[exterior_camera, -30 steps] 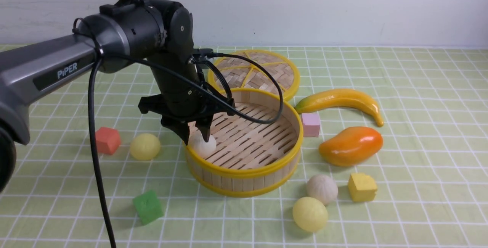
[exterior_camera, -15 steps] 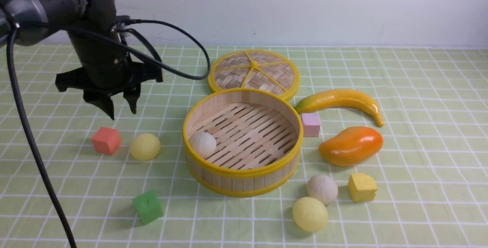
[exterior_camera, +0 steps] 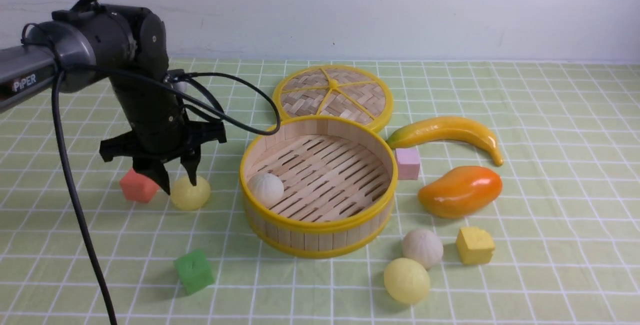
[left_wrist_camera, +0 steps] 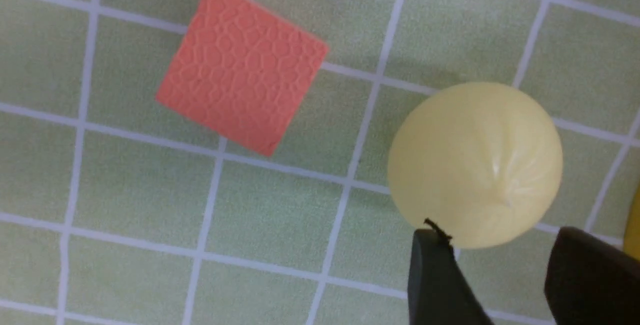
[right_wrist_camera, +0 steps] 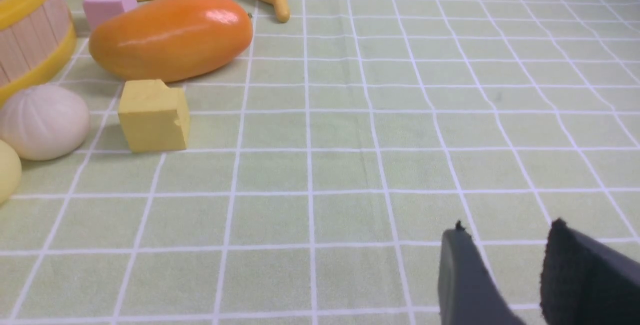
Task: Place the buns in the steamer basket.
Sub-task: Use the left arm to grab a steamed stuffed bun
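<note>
L arm (exterior_camera: 145, 105) wrist pointing down, fingers (exterior_camera: 159, 177) apart over yellow bun (exterior_camera: 192, 196).

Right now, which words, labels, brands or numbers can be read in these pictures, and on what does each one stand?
"PiPER": white letters on the grey link of the left arm, seen in the front view.
No other word, number or sign shows in any of the three views.
</note>
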Controlling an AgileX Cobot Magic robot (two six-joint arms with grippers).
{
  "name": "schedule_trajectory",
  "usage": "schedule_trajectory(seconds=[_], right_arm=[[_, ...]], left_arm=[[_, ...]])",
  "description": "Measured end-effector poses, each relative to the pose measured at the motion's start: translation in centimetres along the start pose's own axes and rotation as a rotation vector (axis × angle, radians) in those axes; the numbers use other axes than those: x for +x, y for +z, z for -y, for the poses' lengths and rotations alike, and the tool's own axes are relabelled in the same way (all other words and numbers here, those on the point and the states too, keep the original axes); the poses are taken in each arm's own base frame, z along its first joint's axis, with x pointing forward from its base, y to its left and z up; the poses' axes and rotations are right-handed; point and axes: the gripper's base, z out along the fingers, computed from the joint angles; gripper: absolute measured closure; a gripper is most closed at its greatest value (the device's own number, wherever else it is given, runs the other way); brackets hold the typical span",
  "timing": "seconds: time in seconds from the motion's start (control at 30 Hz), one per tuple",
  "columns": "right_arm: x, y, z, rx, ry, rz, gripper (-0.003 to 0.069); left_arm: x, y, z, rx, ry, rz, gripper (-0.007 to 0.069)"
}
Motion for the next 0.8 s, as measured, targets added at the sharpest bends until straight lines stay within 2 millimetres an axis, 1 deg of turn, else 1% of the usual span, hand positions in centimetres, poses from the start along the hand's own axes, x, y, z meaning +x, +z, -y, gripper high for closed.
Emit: schedule_trajectory(seconds=[0.23, 0.33, 0.37, 0.43, 0.53, 0.67, 0.7, 0.73, 0.8], right_arm=[[0.0, 0.0, 0.0, 0.000, 0.000, 0.000, 0.0418], [0.0, 0.0, 0.0, 0.000, 0.000, 0.000, 0.0418], [0.0, 0.0, 0.0, 0.000, 0.000, 0.000, 0.0418], [0.0, 0.0, 0.0, 0.000, 0.000, 0.000, 0.0418], [0.0, 0.0, 0.0, 0.000, 0.000, 0.000, 0.0418], [0.0, 0.0, 0.0, 0.000, 0.000, 0.000, 0.0418], [0.0, 0.0, 0.0, 0.000, 0.000, 0.000, 0.0418], [0.0, 0.0, 0.0, 0.000, 0.000, 0.000, 0.0418], [0.0, 0.0, 0.0, 0.000, 0.000, 0.000, 0.0418]], left_arm=[[-0.5, 0.1, 0.1, 0.016, -0.001, 0.049, 0.0318], [-0.5, 1.0, 0.2, 0.011, -0.001, 0.039, 0.0318], [-0.5, 1.0, 0.2, 0.011, -0.001, 0.039, 0.0318], [-0.5, 2.1, 0.1, 0.001, -0.001, 0.017, 0.0323], [-0.4, 3.0, 0.1, -0.007, -0.001, -0.002, 0.0353], [-0.4, 3.0, 0.1, -0.007, -0.001, -0.002, 0.0415], [-0.4, 3.0, 0.1, -0.007, -0.001, -0.002, 0.0419], [-0.4, 3.0, 0.1, -0.007, -0.001, -0.003, 0.0445], [-0.4, 3.0, 0.1, -0.007, -0.001, -0.004, 0.0457]])
